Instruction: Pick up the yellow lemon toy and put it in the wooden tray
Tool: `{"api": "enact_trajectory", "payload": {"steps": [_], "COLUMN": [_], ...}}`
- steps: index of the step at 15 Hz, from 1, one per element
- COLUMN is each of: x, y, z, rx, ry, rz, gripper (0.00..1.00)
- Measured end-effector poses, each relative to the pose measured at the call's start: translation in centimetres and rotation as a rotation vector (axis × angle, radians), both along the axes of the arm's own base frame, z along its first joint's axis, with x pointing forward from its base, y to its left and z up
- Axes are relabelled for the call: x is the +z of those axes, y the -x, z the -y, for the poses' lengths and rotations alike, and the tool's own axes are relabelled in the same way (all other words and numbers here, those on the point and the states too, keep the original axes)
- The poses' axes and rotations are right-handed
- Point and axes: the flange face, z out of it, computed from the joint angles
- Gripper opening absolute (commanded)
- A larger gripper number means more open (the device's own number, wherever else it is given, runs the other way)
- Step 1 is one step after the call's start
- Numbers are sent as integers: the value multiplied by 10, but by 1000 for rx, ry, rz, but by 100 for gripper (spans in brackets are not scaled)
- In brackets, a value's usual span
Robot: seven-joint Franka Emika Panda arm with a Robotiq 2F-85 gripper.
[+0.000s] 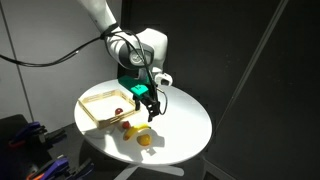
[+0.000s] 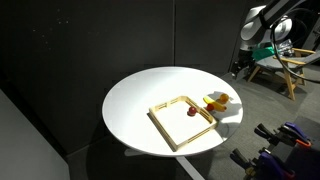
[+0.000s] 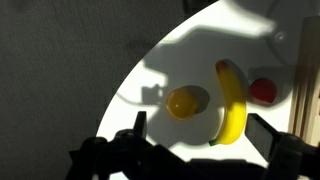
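The yellow lemon toy (image 3: 185, 102) lies on the round white table (image 1: 185, 125), just left of a longer yellow banana toy (image 3: 232, 100) in the wrist view. In an exterior view the lemon (image 1: 144, 141) sits near the table's front edge. The wooden tray (image 1: 95, 100) stands beside these toys and also shows in the other exterior view (image 2: 170, 128). My gripper (image 3: 203, 135) is open and empty. It hovers above the lemon and banana, with a finger on each side of them in the wrist view. It also shows above the table in an exterior view (image 1: 148, 102).
A small red toy (image 3: 262, 91) lies next to the banana, close to the tray's rim (image 3: 300, 90). A red toy (image 2: 189, 112) also lies inside the tray. Black panels surround the table. A wooden chair (image 2: 285, 65) stands behind the arm.
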Motion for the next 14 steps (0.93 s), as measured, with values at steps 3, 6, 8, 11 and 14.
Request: {"api": "enact_trajectory", "payload": {"steps": [3,6,8,11,14], "x": [-12,-23,-31,-43,-56], "y": [-5,-11,-16,-24,-31], "z": [-3,-3,-2,0,3], "rx": [11,16,19,21,23], "ry": [4,10,12,15,17], "rz": [2,3,0,-12,-25], "gripper": [100,100,100,100,100]}}
